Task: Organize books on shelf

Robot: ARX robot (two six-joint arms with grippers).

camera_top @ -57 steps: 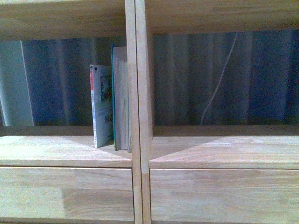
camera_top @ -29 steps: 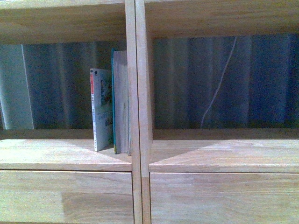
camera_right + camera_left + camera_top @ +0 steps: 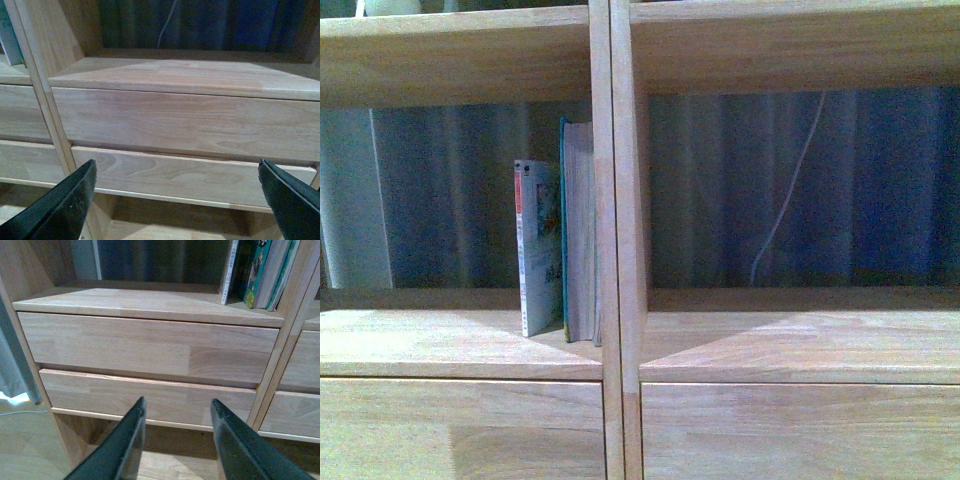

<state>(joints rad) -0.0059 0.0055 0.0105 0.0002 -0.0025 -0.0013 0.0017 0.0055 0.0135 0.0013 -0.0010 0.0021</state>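
Note:
Two books stand upright in the left compartment of the light wood shelf (image 3: pixel 615 200), pressed against its centre divider. The thin white paperback (image 3: pixel 537 250) with a red-topped spine is on the left, the thicker teal-covered book (image 3: pixel 579 235) with cream pages on the right. Both books also appear in the left wrist view, the paperback (image 3: pixel 229 275) beside the teal book (image 3: pixel 260 272). My left gripper (image 3: pixel 177 407) is open and empty, low before the left drawer fronts. My right gripper (image 3: pixel 177 167) is open wide and empty, facing the right drawers. Neither gripper shows in the front view.
The right compartment (image 3: pixel 800 330) holds no books; a white cable (image 3: pixel 785 200) hangs behind it against a dark blue curtain. Drawer fronts (image 3: pixel 145 345) sit below the shelf boards. Wooden floor (image 3: pixel 25 440) and a pale curtain lie beside the shelf's left side.
The shelf and books have slid downward in the front view, so the camera has risen slightly. The books have not shifted on the shelf.

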